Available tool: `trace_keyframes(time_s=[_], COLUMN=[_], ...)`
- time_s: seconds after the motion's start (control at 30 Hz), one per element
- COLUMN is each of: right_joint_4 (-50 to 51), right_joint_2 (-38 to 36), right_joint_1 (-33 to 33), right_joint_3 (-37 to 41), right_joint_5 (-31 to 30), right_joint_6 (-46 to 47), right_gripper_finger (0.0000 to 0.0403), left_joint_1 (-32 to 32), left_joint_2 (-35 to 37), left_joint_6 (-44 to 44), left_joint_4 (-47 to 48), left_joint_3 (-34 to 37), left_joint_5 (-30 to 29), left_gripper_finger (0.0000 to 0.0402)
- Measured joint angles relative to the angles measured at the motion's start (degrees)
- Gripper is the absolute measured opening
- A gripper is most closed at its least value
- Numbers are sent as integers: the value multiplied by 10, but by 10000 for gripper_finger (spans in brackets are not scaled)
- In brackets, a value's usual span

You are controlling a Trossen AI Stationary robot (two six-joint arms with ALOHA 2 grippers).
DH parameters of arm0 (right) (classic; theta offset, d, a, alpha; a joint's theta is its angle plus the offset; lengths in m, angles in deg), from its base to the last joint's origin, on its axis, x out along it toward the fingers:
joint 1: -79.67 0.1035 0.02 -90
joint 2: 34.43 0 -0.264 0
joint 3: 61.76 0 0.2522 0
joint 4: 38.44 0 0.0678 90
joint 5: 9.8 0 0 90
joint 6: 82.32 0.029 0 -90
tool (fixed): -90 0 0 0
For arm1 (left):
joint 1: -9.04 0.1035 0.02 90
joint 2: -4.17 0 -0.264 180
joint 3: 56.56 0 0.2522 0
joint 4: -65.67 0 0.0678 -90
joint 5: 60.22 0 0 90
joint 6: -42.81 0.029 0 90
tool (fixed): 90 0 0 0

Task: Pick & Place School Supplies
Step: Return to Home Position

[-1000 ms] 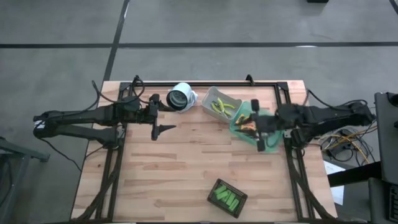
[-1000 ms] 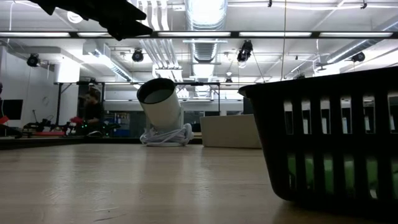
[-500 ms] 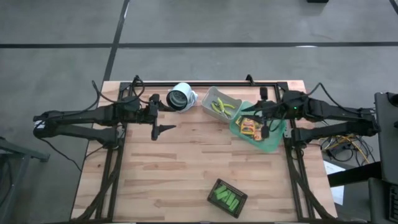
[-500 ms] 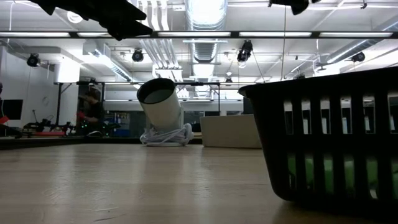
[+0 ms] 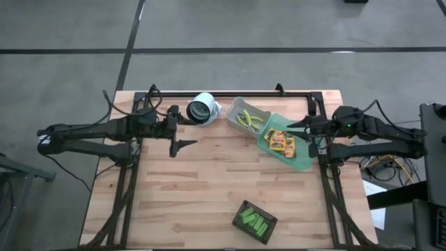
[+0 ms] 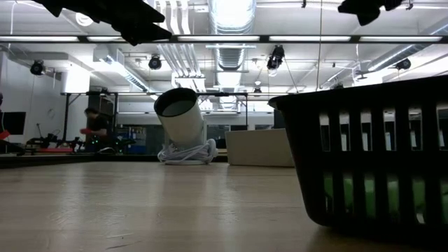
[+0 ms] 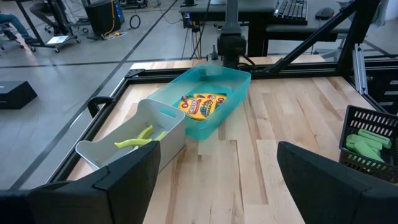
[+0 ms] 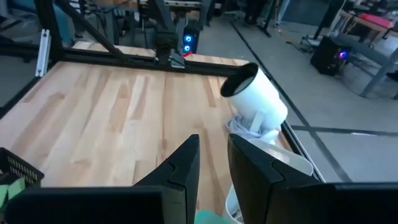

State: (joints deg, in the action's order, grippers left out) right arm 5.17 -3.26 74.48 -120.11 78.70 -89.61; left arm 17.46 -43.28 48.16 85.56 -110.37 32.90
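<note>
Left claw point(image 5: 187, 144) is held wide apart and empty above the desk point(image 5: 202, 195), near the white cylindrical camera point(image 5: 201, 109). Right claw point(image 5: 293, 127) is seen with fingers point(image 8: 180, 163) nearly together, nothing between them, above the far right edge of the green bin point(image 5: 301, 163). Yellow packs point(image 5: 282, 142) lie inside that bin; their print cannot be read. Yellow-handled tools point(image 5: 249, 120) lie in the grey bin point(image 5: 237, 107) beside it. Green blocks point(image 5: 252, 222) are kept in the dark tray point(image 5: 270, 223) near the front.

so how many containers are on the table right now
3: a translucent grey bin at the far edge beside the white cylinder, a translucent green bin touching it on the right, and a dark slatted rectangular tray alone near the front edge. None seem hidden.
</note>
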Motion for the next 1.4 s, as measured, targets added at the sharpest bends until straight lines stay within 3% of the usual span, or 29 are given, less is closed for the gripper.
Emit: trace_keyframes(time_s=[0.53,0.7,1.1,1.4], right_joint_4=[-10,-50,-175,-183], right_joint_2=[-160,-202,-310,-312], right_joint_1=[0,0,0,0], right_joint_3=[123,187,330,347], right_joint_5=[-2,-2,-18,-45], right_joint_6=[73,127,138,126], right_gripper_finger=[82,82,82,82], left_joint_1=[0,0,0,0], left_joint_2=[0,0,0,0], left_joint_6=[0,0,0,0], left_joint_4=[0,0,0,0], left_joint_3=[0,0,0,0], left_joint_5=[0,0,0,0], left_gripper_finger=[328,328,328,328])
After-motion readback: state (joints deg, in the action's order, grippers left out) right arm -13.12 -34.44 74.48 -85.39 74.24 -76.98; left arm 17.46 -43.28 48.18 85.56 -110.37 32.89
